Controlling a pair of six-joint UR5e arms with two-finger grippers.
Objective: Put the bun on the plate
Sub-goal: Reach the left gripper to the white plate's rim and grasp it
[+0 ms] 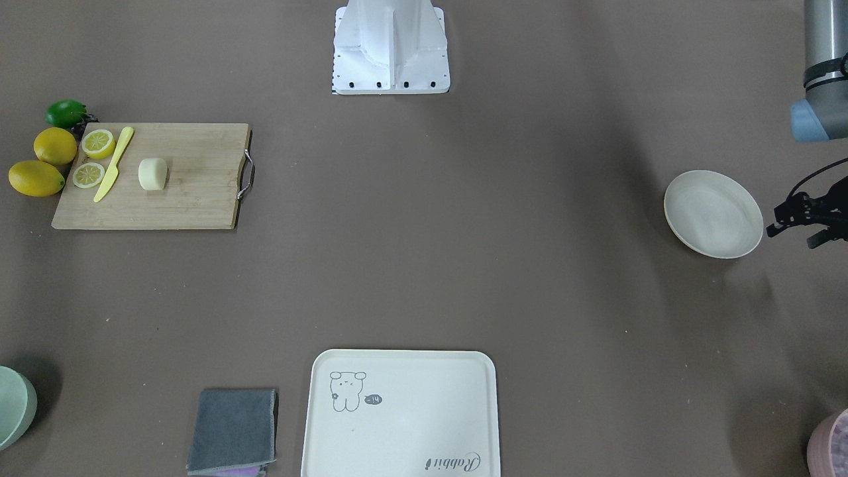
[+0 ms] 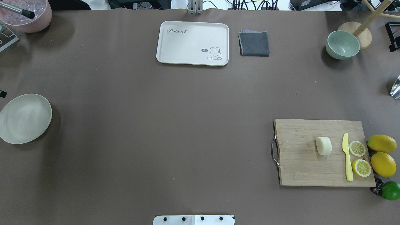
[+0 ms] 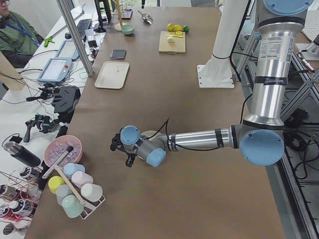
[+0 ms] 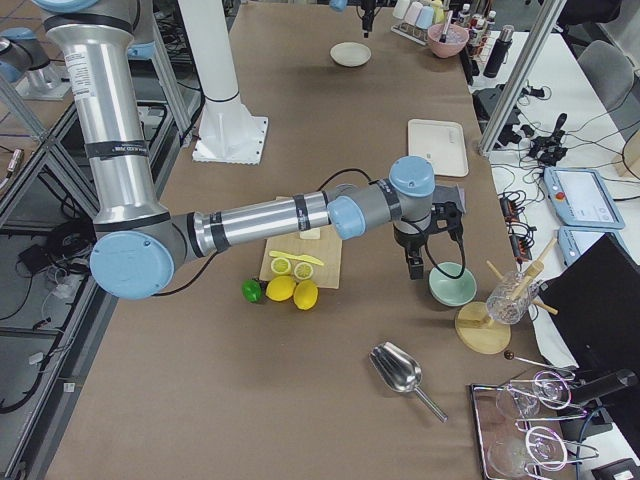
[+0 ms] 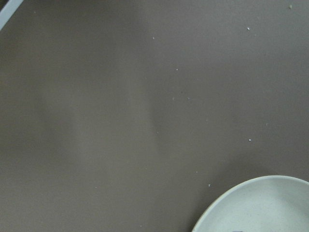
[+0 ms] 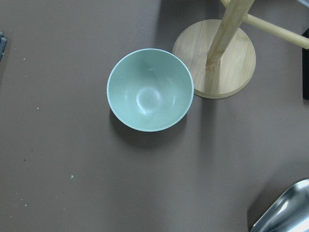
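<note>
The bun (image 2: 323, 145), a pale cream lump, lies on the wooden cutting board (image 2: 300, 162), also seen from the front (image 1: 153, 173). The plate (image 2: 25, 118), round and off-white, rests empty at the opposite end of the table (image 1: 713, 213); its rim shows in the left wrist view (image 5: 260, 203). My left gripper (image 1: 793, 236) hovers just beside the plate's outer edge, its fingers apart and holding nothing. My right gripper (image 4: 415, 265) hangs over the green bowl (image 6: 148, 90), beyond the board from the bun; it is open.
On the board lie a yellow knife (image 2: 347, 156) and two lemon slices (image 2: 357, 148); whole lemons (image 2: 382, 143) and a lime (image 2: 390, 190) sit beside it. A printed tray (image 2: 192, 34) and grey cloth (image 2: 254, 43) occupy the far edge. A wooden stand (image 6: 215, 58), metal scoop (image 4: 400, 372) and pink bowl (image 2: 29, 17) stand at the corners.
</note>
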